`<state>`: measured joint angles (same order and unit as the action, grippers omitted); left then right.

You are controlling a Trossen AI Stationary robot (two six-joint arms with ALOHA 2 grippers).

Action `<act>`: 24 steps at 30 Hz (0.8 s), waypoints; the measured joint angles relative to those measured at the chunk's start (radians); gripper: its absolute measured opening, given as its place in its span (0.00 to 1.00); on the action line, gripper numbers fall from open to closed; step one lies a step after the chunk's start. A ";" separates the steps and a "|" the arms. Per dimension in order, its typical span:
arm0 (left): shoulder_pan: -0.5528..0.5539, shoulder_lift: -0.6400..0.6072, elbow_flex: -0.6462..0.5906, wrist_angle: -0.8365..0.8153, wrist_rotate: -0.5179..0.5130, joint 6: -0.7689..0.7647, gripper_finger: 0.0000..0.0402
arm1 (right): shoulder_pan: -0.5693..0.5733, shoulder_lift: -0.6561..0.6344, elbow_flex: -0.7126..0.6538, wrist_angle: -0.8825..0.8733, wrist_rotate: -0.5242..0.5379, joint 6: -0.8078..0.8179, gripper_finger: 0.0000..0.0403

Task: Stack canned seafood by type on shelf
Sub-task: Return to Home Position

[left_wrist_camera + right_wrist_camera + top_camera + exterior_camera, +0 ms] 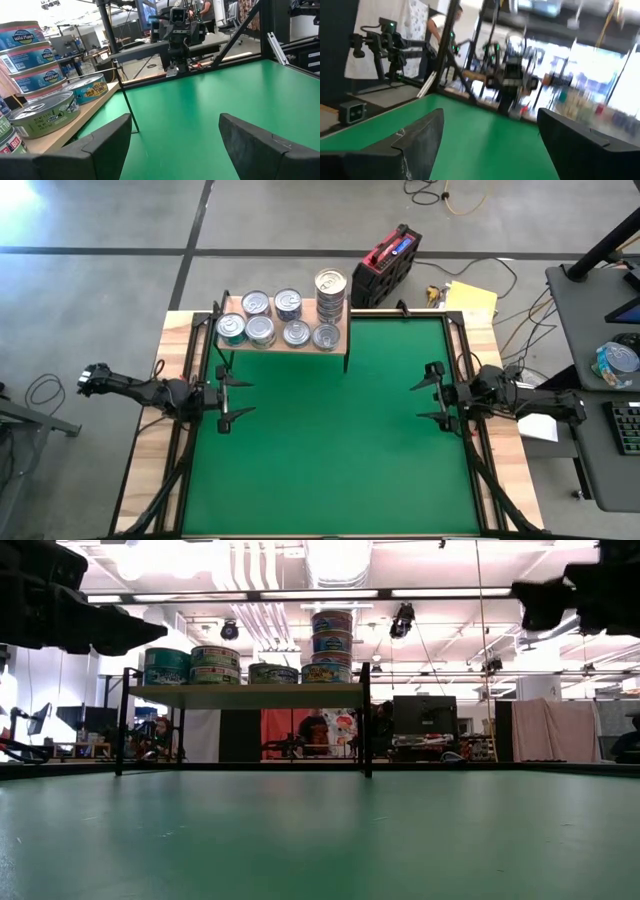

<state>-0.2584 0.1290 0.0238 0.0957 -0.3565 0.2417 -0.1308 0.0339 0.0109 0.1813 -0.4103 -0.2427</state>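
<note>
The shelf [340, 340] stands on thin black legs at the far left of the green mat [330, 450]. On it lie several tins of canned seafood [273, 320] flat in two rows, with a taller stack of tins [331, 292] at its right end. The low view shows the shelf [250, 695] with the stack [331, 645] on it. My left gripper [240, 395] hovers open at the mat's left edge, near the shelf's front. At the mat's right edge my right gripper [430, 392] also hovers open. Nothing is between the fingers of either one [172, 145] [490, 140].
A red and black case [388, 265] and yellow paper [470, 298] lie beyond the table's far edge. A dark desk [600, 380] stands to the right. The mat's middle and near part lie bare between the arms.
</note>
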 joint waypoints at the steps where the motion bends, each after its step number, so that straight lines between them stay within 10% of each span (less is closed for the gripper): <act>1: 0.000 0.001 0.000 -0.001 0.000 0.000 0.70 | 0.000 -0.002 0.000 -0.021 0.002 0.031 0.77; 24: 0.000 0.051 0.000 0.000 0.000 0.000 0.70 | 0.002 0.009 0.000 -0.111 -0.094 0.206 0.83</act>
<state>-0.2584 0.1799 0.0238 0.0956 -0.3565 0.2417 -0.1287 0.0427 0.0105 0.0700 -0.5046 -0.0371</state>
